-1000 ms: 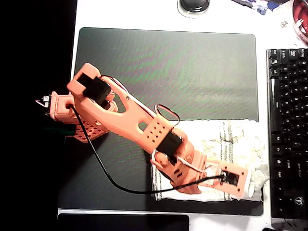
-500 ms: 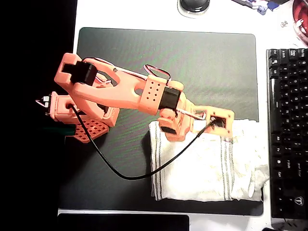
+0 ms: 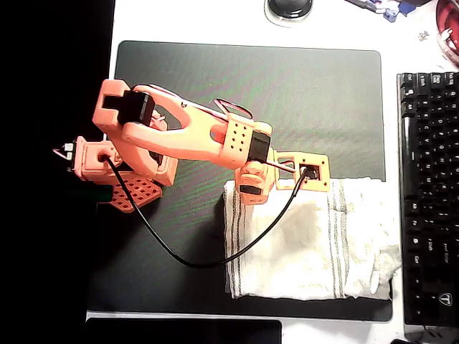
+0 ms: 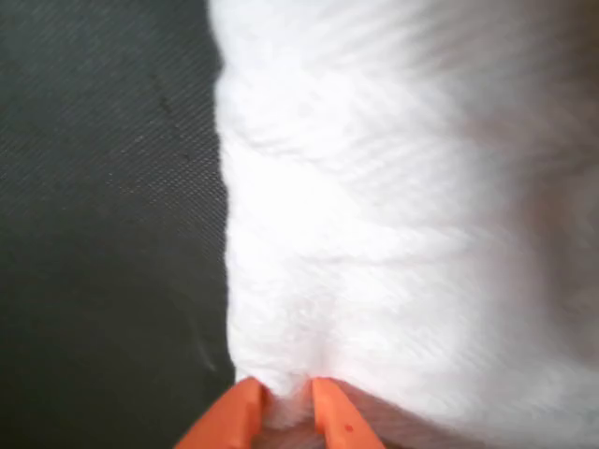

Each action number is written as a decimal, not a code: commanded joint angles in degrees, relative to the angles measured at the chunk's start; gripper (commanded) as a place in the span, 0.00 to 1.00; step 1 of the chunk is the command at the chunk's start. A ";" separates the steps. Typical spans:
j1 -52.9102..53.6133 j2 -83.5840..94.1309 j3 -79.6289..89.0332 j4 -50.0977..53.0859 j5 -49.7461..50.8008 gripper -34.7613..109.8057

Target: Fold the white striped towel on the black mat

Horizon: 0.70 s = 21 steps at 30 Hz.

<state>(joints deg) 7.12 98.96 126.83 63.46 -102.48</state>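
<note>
The white striped towel lies wrinkled on the near right part of the black mat, with grey stripes near its left and right sides. My orange gripper sits at the towel's far edge, under the wrist camera mount. In the wrist view the gripper is shut, and its two orange fingertips pinch a small ridge of the towel close to its edge. The dark mat shows to the left of the cloth.
A black keyboard stands right of the mat, close to the towel's bunched right end. The arm's base sits at the mat's left edge. A dark round object lies beyond the mat, and a black slab lies at the near edge.
The arm swung from the towel's near right corner up to its far edge, then shifted slightly left. More of the towel's surface is now uncovered.
</note>
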 commanded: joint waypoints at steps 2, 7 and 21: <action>-0.70 0.09 0.88 0.26 -1.49 0.24; -2.99 1.93 0.70 0.62 0.44 0.24; -4.66 9.49 -1.85 5.62 3.60 0.29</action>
<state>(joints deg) 1.67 104.85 126.56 67.15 -98.35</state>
